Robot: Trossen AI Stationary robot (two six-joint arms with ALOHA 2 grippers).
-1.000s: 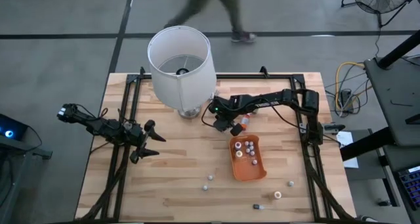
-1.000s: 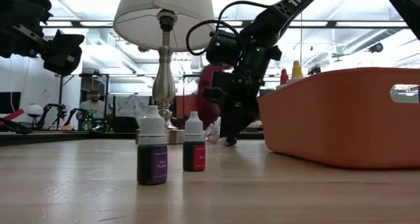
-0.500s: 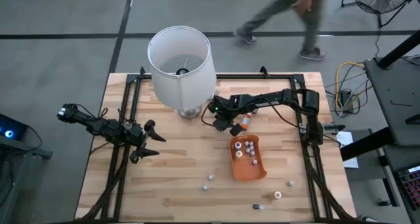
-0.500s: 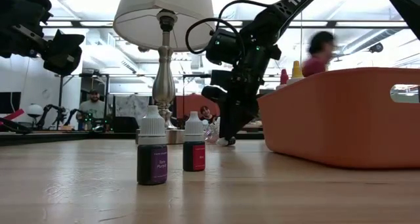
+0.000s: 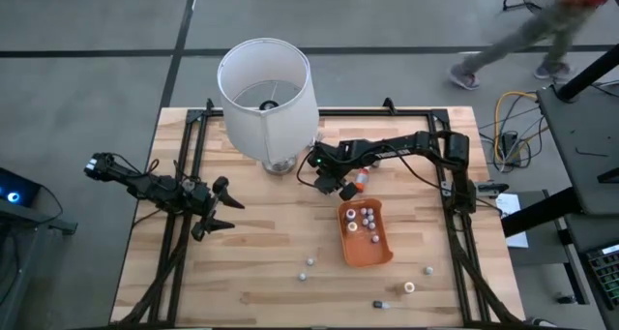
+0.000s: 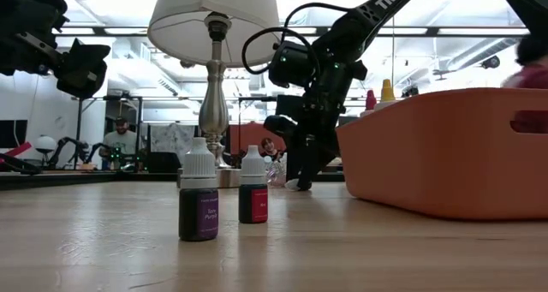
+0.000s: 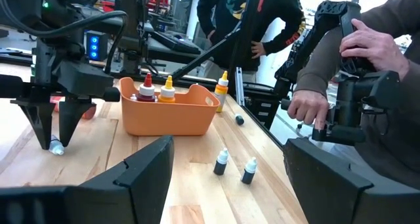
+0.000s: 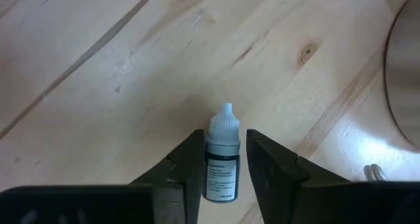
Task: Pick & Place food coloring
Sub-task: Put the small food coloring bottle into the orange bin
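A: Where's the food coloring bottle (image 8: pixel 222 159) against the lamp base (image 8: pixel 403 79)?

B: Just beside it, lying flat on the table, cap pointing away from the right gripper (image 8: pixel 222 175), between its 2 narrow fingers; whether they grip it I cannot tell.

A: Left gripper (image 5: pixel 219 206)?

B: Wide, empty, well apart.

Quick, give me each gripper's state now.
Left gripper: open, empty, above the table's left side.
Right gripper: fingers astride a small bottle lying on the table; grip cannot be told.
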